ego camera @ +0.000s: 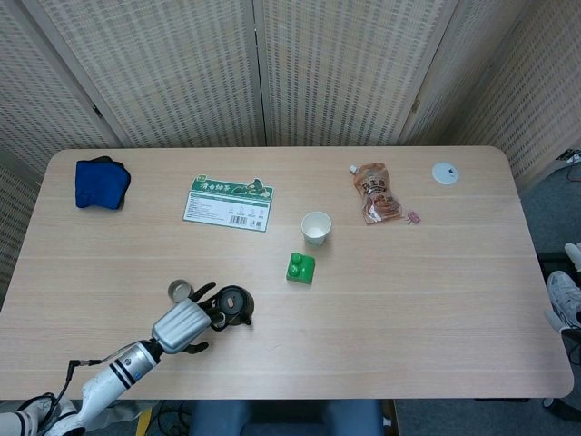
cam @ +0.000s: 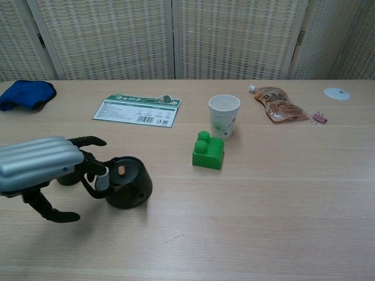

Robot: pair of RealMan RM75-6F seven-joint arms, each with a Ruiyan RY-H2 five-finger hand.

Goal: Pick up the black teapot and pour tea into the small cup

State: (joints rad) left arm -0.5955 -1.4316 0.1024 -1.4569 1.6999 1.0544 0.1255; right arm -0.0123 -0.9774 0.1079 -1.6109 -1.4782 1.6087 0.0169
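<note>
The left hand [cam: 36, 170] has its fingers [cam: 88, 141] spread around the black teapot [cam: 128, 182] handle; whether they grip is unclear. The green card [cam: 139, 109] carries a barcode, its text unreadable.

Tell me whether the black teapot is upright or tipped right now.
Upright. The black teapot sits flat on the table, its lid on top and level, with the left hand at its handle.

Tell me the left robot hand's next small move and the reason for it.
Probably close the fingers on the handle and lift. The left robot hand is at the black teapot, which stands on the table; the small cup sits just behind the hand.
</note>
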